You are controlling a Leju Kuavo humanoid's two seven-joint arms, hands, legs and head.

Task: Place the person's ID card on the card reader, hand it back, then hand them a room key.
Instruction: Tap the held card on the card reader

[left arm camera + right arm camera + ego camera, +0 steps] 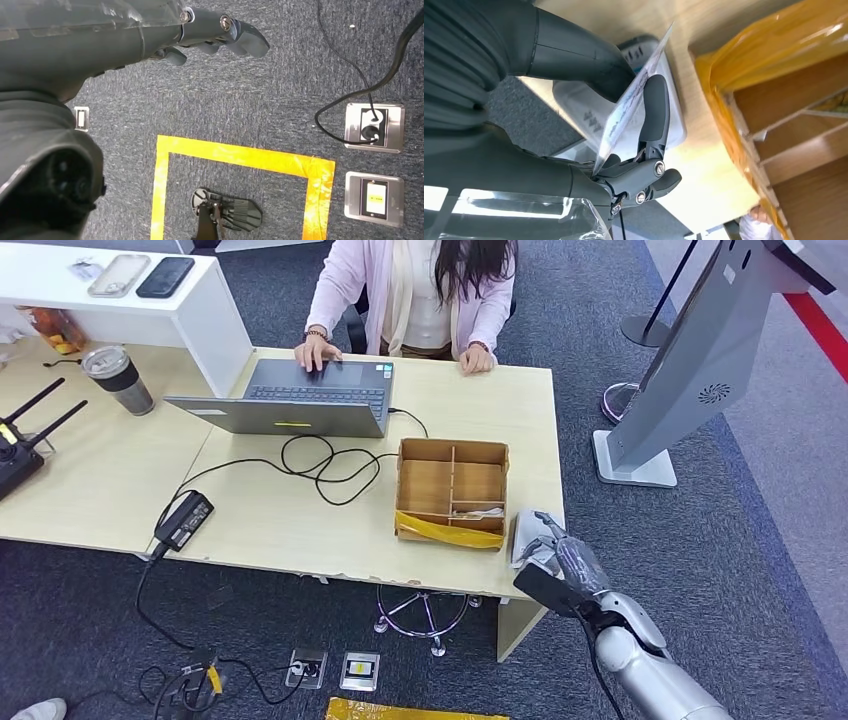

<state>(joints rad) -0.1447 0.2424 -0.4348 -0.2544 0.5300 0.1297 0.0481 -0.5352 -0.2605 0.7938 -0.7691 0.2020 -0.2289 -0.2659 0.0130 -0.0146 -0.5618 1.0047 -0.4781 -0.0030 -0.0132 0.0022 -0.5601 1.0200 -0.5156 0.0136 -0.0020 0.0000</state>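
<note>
Edgewise, the ID card (634,100) sat pinched between the thumb and a dark finger (655,112) of the right hand (562,558), directly over the white card reader (574,107) beside the divided cardboard box (452,490). Meanwhile, the left hand (210,35) hung above carpet, fingers loosely curled, holding nothing.

Pale, smooth wood-look table (300,525); brown cardboard divider box (452,490) edged with glossy yellow tape; smooth white plastic card reader (589,107) at the table's near right corner; glossy, thin ID card (624,107) pinched in matt dark-grey plastic right hand (644,125); rough grey carpet floor (250,100); brushed-metal floor sockets (374,127).
</note>
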